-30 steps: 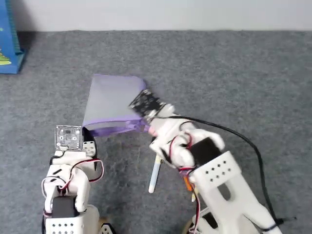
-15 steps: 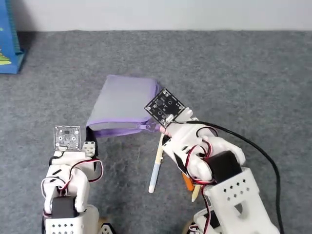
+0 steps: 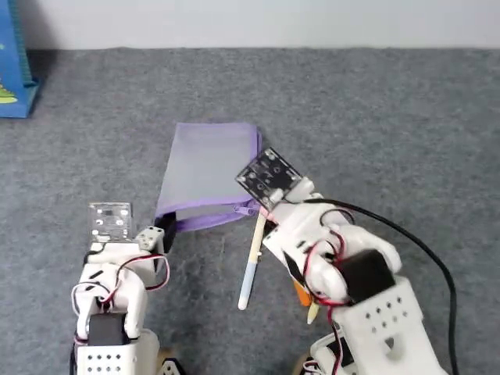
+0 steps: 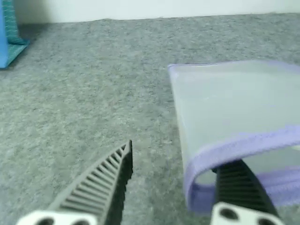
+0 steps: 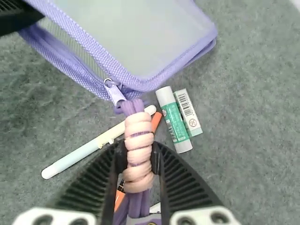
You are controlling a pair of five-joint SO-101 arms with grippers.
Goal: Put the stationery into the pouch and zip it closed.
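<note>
Nearest us, the right jaws are clamped on the pouch's braided pink cord (image 5: 137, 150). Below it, a slim pale pen (image 5: 93, 150) and a green glue stick (image 5: 168, 117) lie on the fuzzy grey counter (image 3: 375, 117). The left jaws stand apart, one ribbed tip at the mouth of the frosted, purple-trimmed pouch (image 3: 207, 168). The pouch has swung rightward since a second ago.

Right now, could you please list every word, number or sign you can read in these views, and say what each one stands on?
No text is clear enough to quote.
Green-labelled stick: a barcode and a round crossed-out sign show; the lettering is too small to read.
Blue box: coloured print, cut off by the frame and too blurred to read.
</note>
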